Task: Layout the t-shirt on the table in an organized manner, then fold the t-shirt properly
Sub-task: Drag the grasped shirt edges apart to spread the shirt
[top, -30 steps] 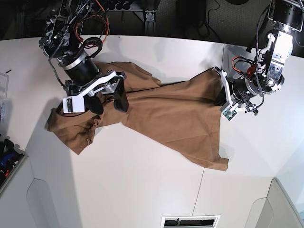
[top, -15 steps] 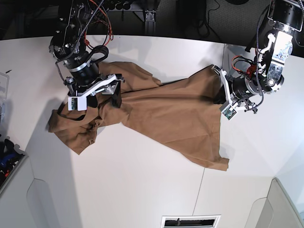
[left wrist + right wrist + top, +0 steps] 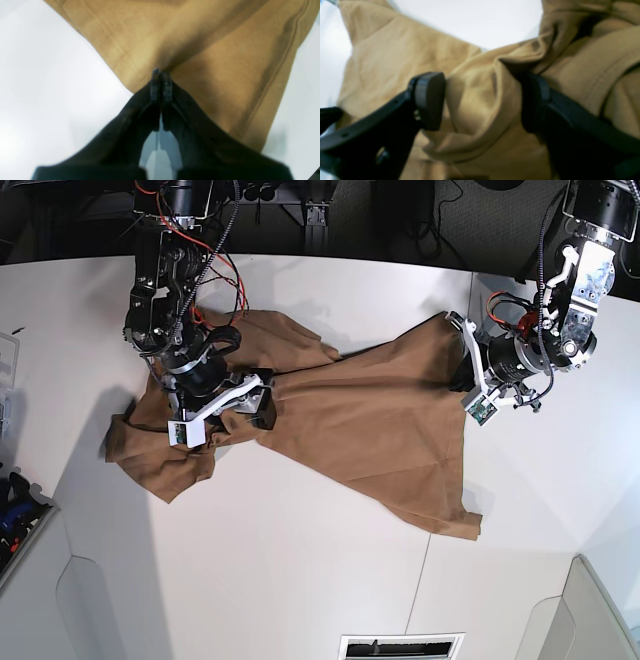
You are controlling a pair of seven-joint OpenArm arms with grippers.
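The tan-brown t-shirt (image 3: 360, 420) lies crumpled and slanted across the white table (image 3: 280, 580), bunched at the left and spread toward the lower right. My left gripper (image 3: 462, 388) is at the shirt's right edge. In the left wrist view it (image 3: 161, 75) is shut on a pinched fold of the shirt (image 3: 212, 50). My right gripper (image 3: 243, 416) is down on the bunched left part. In the right wrist view it (image 3: 482, 100) is open, its pads (image 3: 430, 100) on either side of a raised fold of the shirt (image 3: 395, 50). The neck tag is out of view.
A bin (image 3: 15, 520) with blue items sits at the table's left edge. A thin dark seam (image 3: 425, 580) runs toward the front, beside a vent (image 3: 400, 646). The table's back edge (image 3: 350, 265) meets dark cabling and stands.
My right arm has swung in and lowered its gripper onto the bunched left part of the shirt, shifting the cloth there slightly. The left gripper has held its grip and barely moved.
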